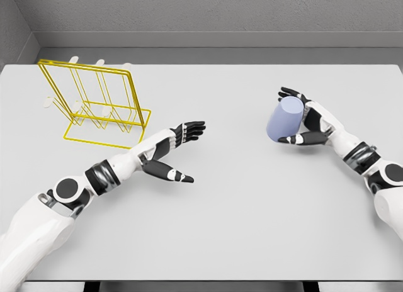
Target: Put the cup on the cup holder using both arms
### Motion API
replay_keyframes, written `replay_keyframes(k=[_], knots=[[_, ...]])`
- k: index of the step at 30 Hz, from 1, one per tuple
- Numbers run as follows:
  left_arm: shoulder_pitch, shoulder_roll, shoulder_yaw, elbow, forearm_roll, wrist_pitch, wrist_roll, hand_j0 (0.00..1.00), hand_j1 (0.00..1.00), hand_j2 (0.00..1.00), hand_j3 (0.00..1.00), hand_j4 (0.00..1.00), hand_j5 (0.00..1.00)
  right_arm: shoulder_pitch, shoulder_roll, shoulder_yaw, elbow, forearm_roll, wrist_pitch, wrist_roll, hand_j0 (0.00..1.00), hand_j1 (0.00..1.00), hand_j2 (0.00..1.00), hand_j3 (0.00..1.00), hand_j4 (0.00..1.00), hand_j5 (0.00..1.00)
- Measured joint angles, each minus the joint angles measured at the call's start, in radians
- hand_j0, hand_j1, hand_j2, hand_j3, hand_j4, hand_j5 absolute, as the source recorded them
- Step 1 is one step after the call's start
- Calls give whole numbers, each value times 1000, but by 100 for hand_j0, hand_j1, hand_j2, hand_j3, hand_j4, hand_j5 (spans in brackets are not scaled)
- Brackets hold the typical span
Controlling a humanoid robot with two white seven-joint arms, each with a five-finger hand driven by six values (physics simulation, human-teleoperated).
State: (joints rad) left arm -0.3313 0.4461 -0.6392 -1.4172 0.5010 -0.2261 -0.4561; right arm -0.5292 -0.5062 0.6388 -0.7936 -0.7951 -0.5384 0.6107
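Observation:
A pale blue cup [284,119] stands tilted on the white table at the right. My right hand [301,116] wraps it from the right side, fingers behind its top and thumb under its front edge. The yellow wire cup holder [94,103] with white-tipped pegs stands at the back left. My left hand [179,150] hovers over the table just right of the holder's base, fingers spread and holding nothing.
The white table [239,210] ends at a grey wall behind. A broad stretch of tabletop lies between the two hands.

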Motion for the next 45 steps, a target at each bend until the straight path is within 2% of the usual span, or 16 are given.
replay_keyframes(k=[1,7,10,14,27,41,45], knots=[[0,0,0,1,0,0,0,100,100,100,100,100,100,0,1,0,0,-2,1,0,100,100,100,100,100,100],[-25,-18,-1,59,-2,0,0,100,100,100,100,100,100,-14,15,1,29,0,2,0,86,86,86,86,86,86],[-25,-32,-1,80,-3,-2,-1,100,100,100,100,100,100,-14,22,2,40,-2,3,0,83,83,83,83,83,83],[-25,-38,-1,86,-3,-3,-1,100,100,100,100,100,100,-15,28,1,51,-8,3,0,72,72,72,72,72,72],[-20,-42,-1,82,-3,-18,-2,100,100,100,100,100,100,-51,23,2,40,26,-9,0,72,72,72,72,72,72],[-18,-39,1,82,-2,-19,-4,100,100,100,100,100,100,-38,0,49,-153,30,-11,0,72,72,72,72,72,72],[-20,-39,1,82,-2,-19,-5,100,100,100,100,100,100,-37,4,81,-184,30,-12,0,72,72,72,72,72,72]])
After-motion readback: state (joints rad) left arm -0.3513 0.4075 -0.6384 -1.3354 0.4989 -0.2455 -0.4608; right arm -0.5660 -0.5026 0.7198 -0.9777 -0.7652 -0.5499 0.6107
